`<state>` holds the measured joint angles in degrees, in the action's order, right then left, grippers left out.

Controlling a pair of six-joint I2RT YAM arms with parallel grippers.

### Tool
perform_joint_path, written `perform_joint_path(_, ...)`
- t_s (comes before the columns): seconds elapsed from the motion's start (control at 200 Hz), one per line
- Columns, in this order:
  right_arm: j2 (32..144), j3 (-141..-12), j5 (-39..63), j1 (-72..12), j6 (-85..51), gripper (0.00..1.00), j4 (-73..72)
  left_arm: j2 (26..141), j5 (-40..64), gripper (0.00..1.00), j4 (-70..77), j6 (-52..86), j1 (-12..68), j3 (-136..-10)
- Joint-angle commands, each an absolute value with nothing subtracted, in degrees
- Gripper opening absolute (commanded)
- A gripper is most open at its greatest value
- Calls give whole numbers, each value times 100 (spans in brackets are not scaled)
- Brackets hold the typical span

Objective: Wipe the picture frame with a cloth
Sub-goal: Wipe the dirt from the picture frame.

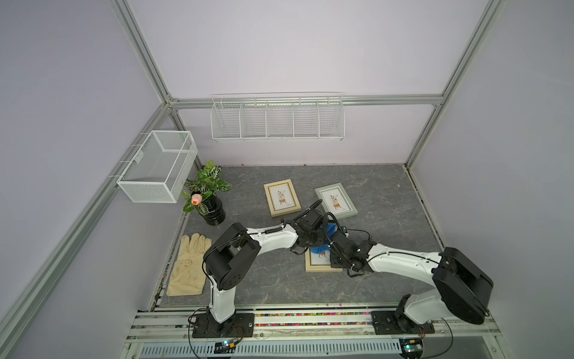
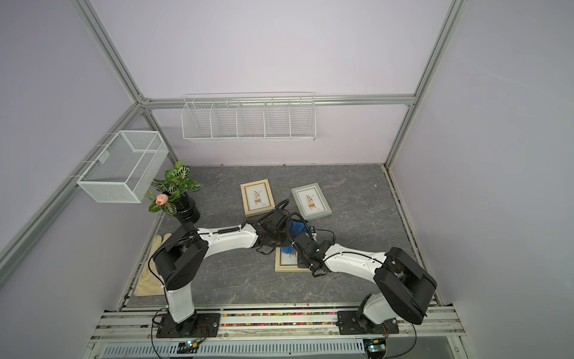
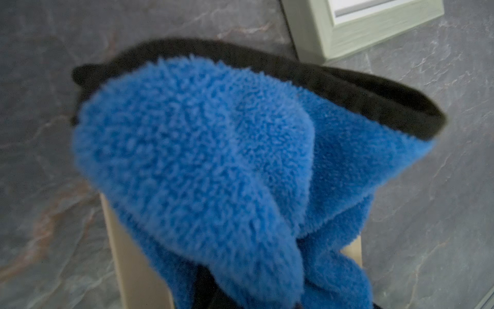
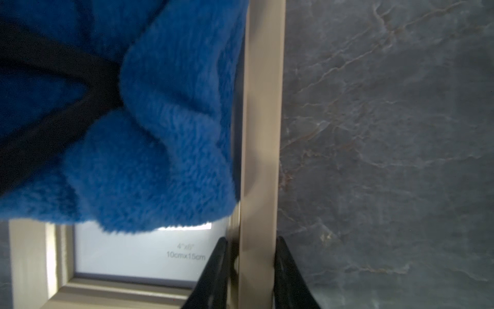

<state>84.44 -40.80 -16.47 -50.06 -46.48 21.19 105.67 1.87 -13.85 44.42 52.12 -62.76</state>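
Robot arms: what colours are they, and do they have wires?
The left arm and right arm have smooth white shells and chunky black joints. Thin black cables loop along both; the left one carries a coiled, springy wire. The right gripper has black, pointed jaws.

You have soft, even light in both top views, their edges bowed. Wrist views blur the cloth; glare whitens glass in the picture frame.
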Motion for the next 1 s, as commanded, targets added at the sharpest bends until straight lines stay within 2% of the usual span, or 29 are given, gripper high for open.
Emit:
perform_joint_path(0.0,8713,-4213,-1626,-4863,-4615,18,2186,10121,214,0,-1670,4706,5173,-5493)
perform_joint_path(0.3,9228,-4681,-1441,-4490,-4288,18,2117,9059,144,0,-1667,4789,5278,-4257)
perform_joint_path(0.45,9311,-4790,-1450,-4481,-4265,18,2109,9414,499,0,-1357,4732,5322,-4554)
perform_joint_path(0.645,9352,-4816,-1547,-4451,-4310,18,2136,9598,564,0,-1221,5012,5779,-4730)
perform_joint_path(0.855,9566,-4988,-1512,-4370,-4239,18,2092,9129,383,0,-1263,5074,5702,-4198)
perform_joint_path(1.0,9659,-5000,-1581,-4327,-4175,19,2109,8888,399,0,-1263,4974,5242,-3784)
